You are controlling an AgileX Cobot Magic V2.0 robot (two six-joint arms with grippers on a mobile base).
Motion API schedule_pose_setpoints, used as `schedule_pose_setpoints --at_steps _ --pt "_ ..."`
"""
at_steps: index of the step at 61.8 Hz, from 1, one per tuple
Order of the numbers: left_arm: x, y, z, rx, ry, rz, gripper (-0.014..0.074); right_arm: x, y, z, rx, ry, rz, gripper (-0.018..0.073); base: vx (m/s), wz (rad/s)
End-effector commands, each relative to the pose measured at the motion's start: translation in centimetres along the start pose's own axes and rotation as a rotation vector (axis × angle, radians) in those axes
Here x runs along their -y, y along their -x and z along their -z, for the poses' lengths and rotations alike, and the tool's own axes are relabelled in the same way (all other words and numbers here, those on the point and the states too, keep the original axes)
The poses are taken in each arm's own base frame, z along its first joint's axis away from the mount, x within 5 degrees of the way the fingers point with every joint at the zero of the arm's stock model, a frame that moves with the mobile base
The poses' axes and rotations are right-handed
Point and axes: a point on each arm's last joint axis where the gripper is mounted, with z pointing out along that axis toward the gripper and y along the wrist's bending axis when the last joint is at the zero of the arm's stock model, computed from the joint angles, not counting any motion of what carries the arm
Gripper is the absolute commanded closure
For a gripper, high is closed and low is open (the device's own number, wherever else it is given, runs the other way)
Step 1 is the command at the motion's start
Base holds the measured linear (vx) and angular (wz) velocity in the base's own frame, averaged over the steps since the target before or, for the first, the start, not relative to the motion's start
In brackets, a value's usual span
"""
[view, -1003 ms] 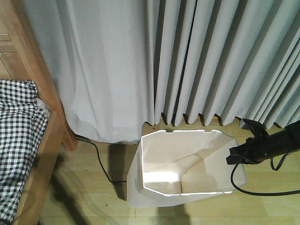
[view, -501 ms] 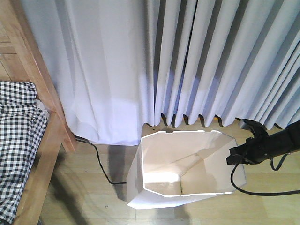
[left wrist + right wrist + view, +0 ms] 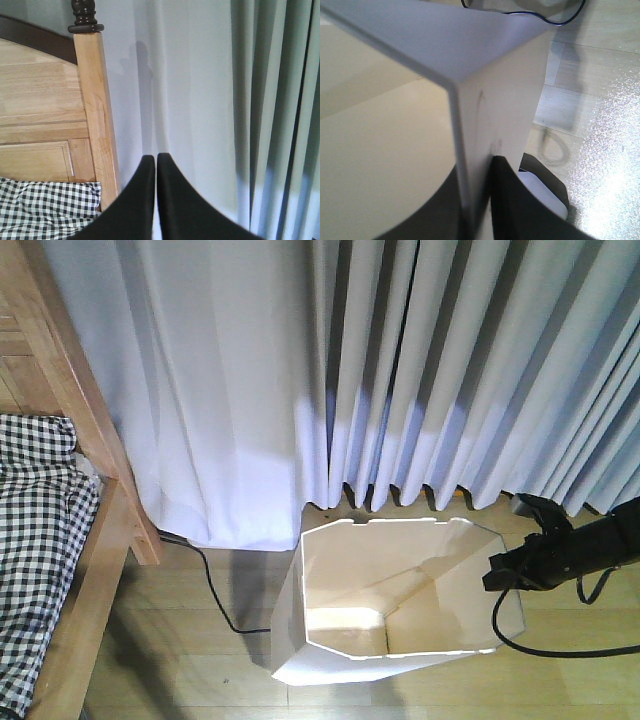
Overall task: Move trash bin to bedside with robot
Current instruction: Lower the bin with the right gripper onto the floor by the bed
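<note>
1. The trash bin (image 3: 288,630) is standing on the wooden floor (image 3: 180,680), close in front of the grey curtain (image 3: 420,370), a little right of the middle of the scene. It is white outside and cream inside, and its notched rim is opening upward.
2. The bed (image 3: 105,540) is occupying the left edge of the scene. Its light wooden frame is carrying black-and-white checked bedding (image 3: 35,540).
3. The bin is near the bed but is not touching it. A strip of floor is lying between them, and a black cable (image 3: 209,575) is running across it from under the curtain toward the bin.
4. The right arm (image 3: 600,540) is reaching in from the right edge, and the right gripper (image 3: 497,575) is meeting the right side of the rim of the bin.
5. In the right wrist view, the jaws are pinching the thin wall of the bin at a corner. One black jaw is sitting on the cream inner side and the other on the white outer side.
6. A second black cable (image 3: 570,652) is trailing from the right arm onto the floor, right of the bin.
7. The left gripper (image 3: 155,156) is holding its jaws pressed together, with nothing between them. It is pointing at the curtain, just right of the wooden bedpost (image 3: 95,110) with its dark finial (image 3: 86,15).
</note>
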Motion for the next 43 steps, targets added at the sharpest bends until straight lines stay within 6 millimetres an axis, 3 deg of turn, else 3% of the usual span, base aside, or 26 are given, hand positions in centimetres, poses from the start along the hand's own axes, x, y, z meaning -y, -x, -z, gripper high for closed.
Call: schedule_pose_setpoints --at_steps 1,18,43 --pt "0.0 0.3 0.0 0.070 -0.007 0.023 0.0603 -2.9 2.4 2.5 0.129 0.217 -0.055 0.0564 0.00 0.00" --pt "0.0 0.3 0.0 0.070 -0.007 0.023 0.0603 -0.6 4.7 1.3 0.143 0.181 -0.142 0.0564 0.00 0.00" --pt "0.0 0.3 0.0 0.070 -0.007 0.023 0.0603 4.0 7.5 -2.7 0.031 0.059 -0.104 0.0563 0.00 0.00"
